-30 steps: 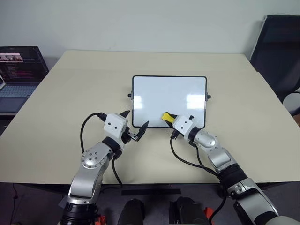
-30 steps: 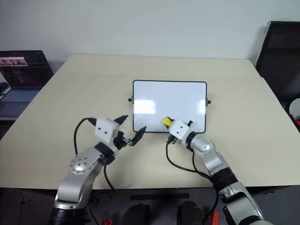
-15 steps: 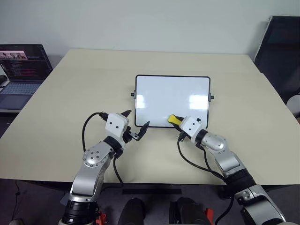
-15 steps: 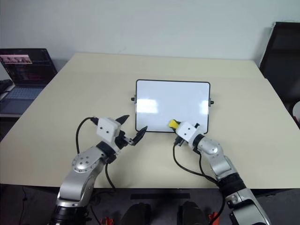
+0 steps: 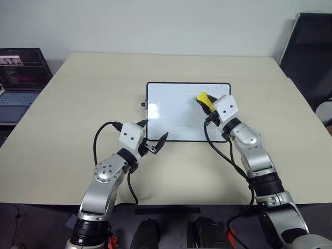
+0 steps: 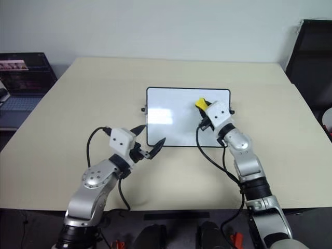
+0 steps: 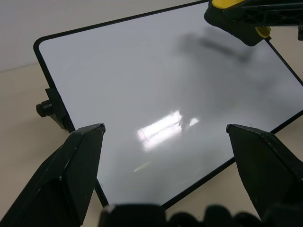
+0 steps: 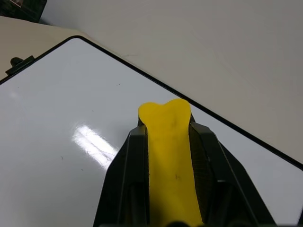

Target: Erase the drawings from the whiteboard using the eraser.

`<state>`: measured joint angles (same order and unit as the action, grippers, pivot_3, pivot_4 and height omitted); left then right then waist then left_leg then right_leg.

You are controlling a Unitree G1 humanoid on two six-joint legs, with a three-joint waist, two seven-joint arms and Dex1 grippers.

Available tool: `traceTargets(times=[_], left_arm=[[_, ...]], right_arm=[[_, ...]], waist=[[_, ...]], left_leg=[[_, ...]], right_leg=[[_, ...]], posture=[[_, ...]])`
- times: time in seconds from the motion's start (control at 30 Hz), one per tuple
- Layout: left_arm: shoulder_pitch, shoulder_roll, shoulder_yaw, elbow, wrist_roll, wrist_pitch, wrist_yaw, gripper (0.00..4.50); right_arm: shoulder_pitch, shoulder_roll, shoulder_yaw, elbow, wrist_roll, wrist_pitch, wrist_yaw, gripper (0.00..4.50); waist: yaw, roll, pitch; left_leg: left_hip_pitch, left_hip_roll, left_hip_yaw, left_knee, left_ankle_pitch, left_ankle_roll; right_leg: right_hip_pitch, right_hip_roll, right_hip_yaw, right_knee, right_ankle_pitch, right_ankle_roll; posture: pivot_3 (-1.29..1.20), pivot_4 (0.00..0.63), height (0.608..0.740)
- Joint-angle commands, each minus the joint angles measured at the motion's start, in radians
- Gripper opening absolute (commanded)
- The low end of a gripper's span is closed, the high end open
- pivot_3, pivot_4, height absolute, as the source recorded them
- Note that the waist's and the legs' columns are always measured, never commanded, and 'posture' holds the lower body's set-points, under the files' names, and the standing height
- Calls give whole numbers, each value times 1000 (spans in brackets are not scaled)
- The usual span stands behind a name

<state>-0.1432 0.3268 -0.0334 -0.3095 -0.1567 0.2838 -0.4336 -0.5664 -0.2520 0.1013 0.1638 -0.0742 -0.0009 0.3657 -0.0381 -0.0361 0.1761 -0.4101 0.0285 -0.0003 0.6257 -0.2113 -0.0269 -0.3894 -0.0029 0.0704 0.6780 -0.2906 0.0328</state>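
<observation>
So my right arm just swung the eraser point(image 5: 203, 99) from the whiteboard's point(image 5: 176, 111) near edge up toward its far right corner, lifting as it went; my left arm hasn't budged.

Head view: my right jaws point(image 5: 207, 104) are clamped on the yellow eraser over the board's far right part. My left jaws point(image 5: 152, 138) sit spread wide just off the board's near left corner, holding nothing. The board stands tilted mid-worktop point(image 5: 78, 104).

Left wrist view: the board looks clean apart from glare, and the eraser hangs above its surface, casting a shadow.

Right wrist view: the eraser pokes out between my jaws, only a few tiny specks on the board.

I can't make out any digits, so I'd guess the wiping's about done.
</observation>
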Motion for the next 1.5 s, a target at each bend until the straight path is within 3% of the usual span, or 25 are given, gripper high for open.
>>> traceTargets(times=[0.03, 0.4, 0.53, 0.67, 0.83, 1.0, 1.2, 1.5], left_arm=[[-8, 6, 9, -27, -13, -8, -10, 4500], [-13, -1, 4, -10, -9, -16, -17, 4500], [-8, 9, 19, -6, -12, -21, -22, 4500], [-1, 20, 24, -16, -35, -21, -50, 4500], [-44, 24, 9, -24, -115, -9, -135, 4500], [-114, 37, -35, 2, -182, 5, -256, 4500], [-212, 39, -103, 61, -227, -5, -415, 4500], [-360, -4, -179, 263, -171, -132, -547, 4500]], right_arm=[[-2, 2, -12, -54, 19, 31, 1, 868], [56, 17, -21, -231, 38, 218, -12, 868], [117, 31, -84, -347, 98, 431, -36, 868], [166, 19, -231, -497, 160, 680, -104, 868], [182, -33, -334, -621, 176, 843, -150, 868], [187, -42, -352, -692, 179, 961, -198, 868], [202, -86, -344, -735, 180, 1090, -203, 868], [190, -139, -419, -654, 223, 1156, -168, 868]], waist=[[3, 0, 0], [5, 0, 0], [6, 0, 0], [6, 0, 0], [6, 0, 0], [3, 0, 0], [5, 0, 0], [6, 0, 0]], left_leg=[[-1, 0, 0, 0, 0, 0], [-1, 0, -1, 0, 0, 0], [-2, 0, -2, 0, 0, 0], [-3, 0, -4, 1, 0, 0], [-4, 0, -4, 1, 0, 0], [-4, -1, -2, 1, 0, 0], [-5, -1, 0, 2, 0, 0], [-6, -1, 0, 2, 0, 0]], right_leg=[[-1, 0, 0, 0, 0, 0], [0, 0, -1, 0, 0, 0], [0, 0, -1, 0, 0, 0], [-1, 0, -1, 0, 0, 0], [-1, 0, -2, 0, 0, 0], [-1, 1, -2, -1, 0, 0], [-2, 1, -4, -1, 0, 0], [-1, 1, -4, -2, -2, 3]], posture=[[0, 150, 740], [0, 150, 740], [0, 150, 740], [0, 150, 740], [0, 150, 740], [0, 150, 740], [0, 150, 740], [0, 150, 740]])
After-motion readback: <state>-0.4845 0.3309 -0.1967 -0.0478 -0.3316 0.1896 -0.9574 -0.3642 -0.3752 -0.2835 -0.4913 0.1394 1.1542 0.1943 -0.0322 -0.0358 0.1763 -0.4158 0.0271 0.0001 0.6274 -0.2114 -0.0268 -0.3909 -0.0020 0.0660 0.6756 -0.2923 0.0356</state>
